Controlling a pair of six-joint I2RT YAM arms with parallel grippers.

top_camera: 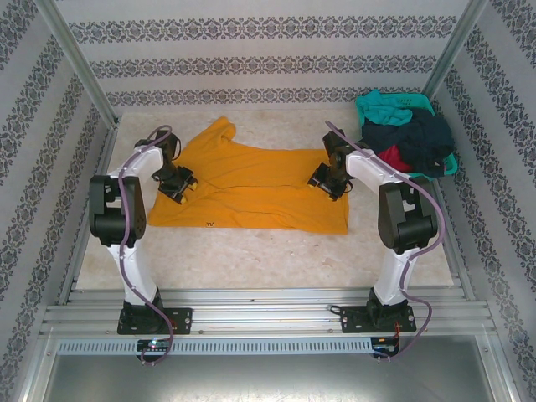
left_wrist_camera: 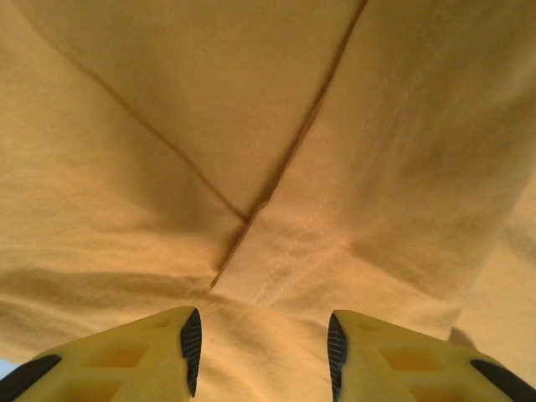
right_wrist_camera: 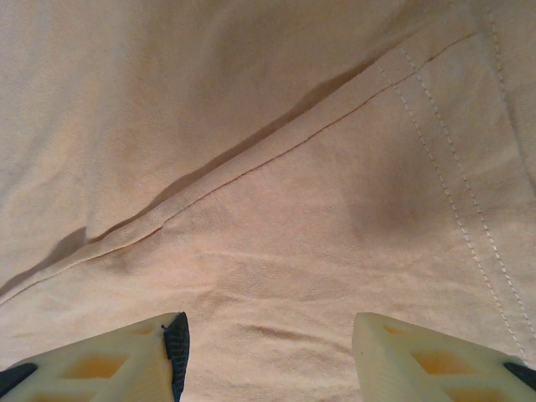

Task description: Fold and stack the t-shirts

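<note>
Seams [left_wrist_camera: 289, 151] cross orange t-shirt [top_camera: 251, 191] under left gripper [left_wrist_camera: 264, 339], right gripper [right_wrist_camera: 268, 339], both spread empty.

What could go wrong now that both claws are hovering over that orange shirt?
1. The left gripper and right gripper are open over overlapped cloth with seams. Closing there might catch one layer only, or too many.
2. The orange shirt lies crooked with a sleeve poking away, so a fold may come out lopsided.
3. The right arm works close to the basket holding the other shirts and might nudge it.
</note>
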